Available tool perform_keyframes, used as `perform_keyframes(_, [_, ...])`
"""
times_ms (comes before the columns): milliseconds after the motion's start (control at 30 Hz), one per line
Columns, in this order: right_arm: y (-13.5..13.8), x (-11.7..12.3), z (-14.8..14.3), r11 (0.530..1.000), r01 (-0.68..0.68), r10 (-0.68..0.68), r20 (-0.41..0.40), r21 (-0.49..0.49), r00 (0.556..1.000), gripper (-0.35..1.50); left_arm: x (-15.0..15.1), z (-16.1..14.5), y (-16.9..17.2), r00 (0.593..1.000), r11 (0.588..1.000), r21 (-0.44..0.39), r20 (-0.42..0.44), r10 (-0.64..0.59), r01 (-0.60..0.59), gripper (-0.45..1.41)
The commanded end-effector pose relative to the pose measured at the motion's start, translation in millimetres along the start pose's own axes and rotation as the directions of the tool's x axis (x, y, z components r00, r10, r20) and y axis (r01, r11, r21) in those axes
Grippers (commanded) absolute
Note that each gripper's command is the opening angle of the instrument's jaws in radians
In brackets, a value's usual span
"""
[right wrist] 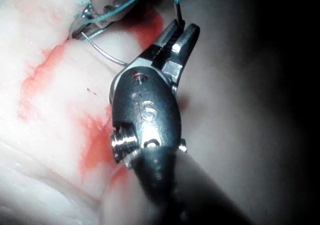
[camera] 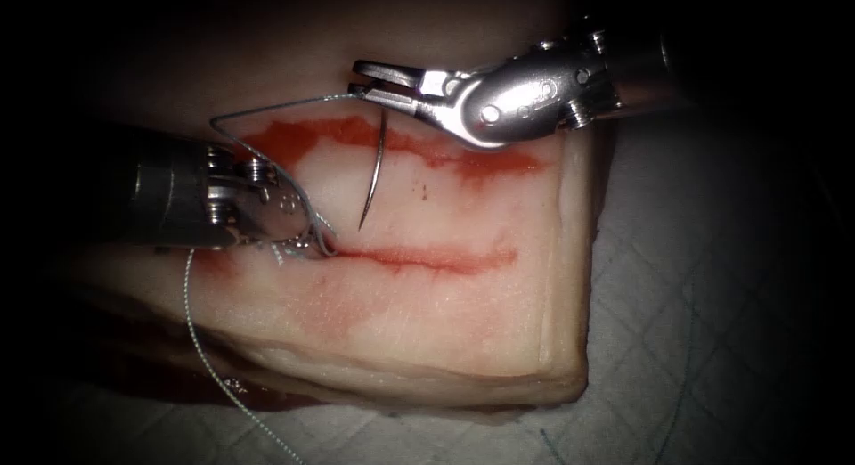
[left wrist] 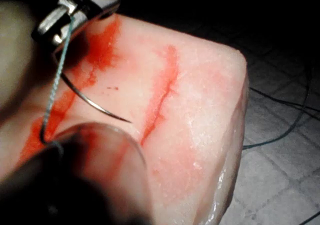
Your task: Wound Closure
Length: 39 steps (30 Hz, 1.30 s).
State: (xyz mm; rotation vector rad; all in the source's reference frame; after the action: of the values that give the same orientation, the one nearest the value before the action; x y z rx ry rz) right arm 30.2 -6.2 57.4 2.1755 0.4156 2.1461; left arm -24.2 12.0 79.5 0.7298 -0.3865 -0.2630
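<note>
My right pincer [camera: 367, 84] grips the stiff, slippery curved needle [camera: 378, 167] near its thread end, clear of the tissue [camera: 427, 314]; my left pincer [camera: 307, 238] clamps thread [camera: 267, 104].

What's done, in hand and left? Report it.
Done: thread sits at the cut's left end, beside the left tool. In hand: right tool holds the needle near its tail, tip free above the tissue. Left: the rest of the cut lies open.

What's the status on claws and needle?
Right claw shut on needle near its thread end, needle clear of tissue. Left claw at cut's left end, on thread.
</note>
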Motion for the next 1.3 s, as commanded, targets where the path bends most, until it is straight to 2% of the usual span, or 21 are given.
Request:
perform_keyframes(33, [0.2,0.2,1.3,1.0,0.001,-0.001,0.01,-0.003,1.0,-0.35,-0.2,0.3,0.3,0.999,0.999,0.034,-0.003,-0.038,0.038,-0.45])
perform_keyframes(100, [0.3,0.2,1.5,1.0,0.001,-0.001,0.022,-0.016,1.0,-0.35,-0.2,0.0,0.4,0.995,0.991,0.086,-0.005,-0.1,0.1,-0.45])
perform_keyframes(167, [0.4,0.2,1.5,1.0,0.002,-0.002,0.027,-0.02,1.0,-0.35,-0.2,-0.2,0.5,0.994,0.989,0.105,0.0,-0.108,0.108,-0.45])
perform_keyframes(267, [0.8,0.3,1.7,1.0,0.005,-0.004,0.03,-0.027,1.0,-0.35,0.2,-1.0,1.2,0.986,0.969,0.195,0.043,-0.163,0.151,-0.45])
perform_keyframes(467, [1.3,0.2,2.2,0.997,0.034,-0.033,0.017,-0.065,0.999,-0.35,0.8,-1.1,0.9,0.978,0.953,0.25,0.07,-0.195,0.172,-0.45])
perform_keyframes(533, [1.6,0.3,2.6,0.996,0.054,-0.053,0.016,-0.07,0.998,-0.35,0.5,-1.0,0.7,0.979,0.956,0.247,0.088,-0.182,0.156,-0.45])
perform_keyframes(600, [1.8,0.3,2.6,0.995,0.053,-0.052,0.021,-0.086,0.998,-0.35,-0.2,-0.9,1.0,0.979,0.968,0.202,0.111,-0.171,0.147,-0.45])
perform_keyframes(733, [1.7,0.3,2.6,0.993,0.058,-0.054,0.042,-0.104,0.998,-0.35,-0.6,-0.2,1.7,0.981,0.971,0.173,0.079,-0.178,0.162,-0.45])
perform_keyframes(767, [1.7,0.3,2.8,0.992,0.064,-0.06,0.043,-0.105,0.997,-0.35,-1.3,-0.1,3.0,0.982,0.975,0.156,0.08,-0.171,0.157,-0.45])
perform_keyframes(933, [1.6,0.5,2.6,0.991,0.075,-0.072,0.034,-0.111,0.997,-0.35,-1.6,0.3,3.4,0.984,0.977,0.143,0.067,-0.166,0.155,-0.45])
perform_keyframes(1167, [1.2,0.9,1.7,0.989,0.086,-0.084,0.026,-0.117,0.996,-0.35,-2.0,0.5,3.0,0.99,0.962,0.246,0.04,-0.134,0.12,-0.45])
perform_keyframes(1300, [0.9,1.1,1.3,0.985,0.108,-0.107,0.017,-0.137,0.994,-0.35,-1.9,0.1,2.2,0.989,0.934,0.334,0.027,-0.144,0.127,-0.45])
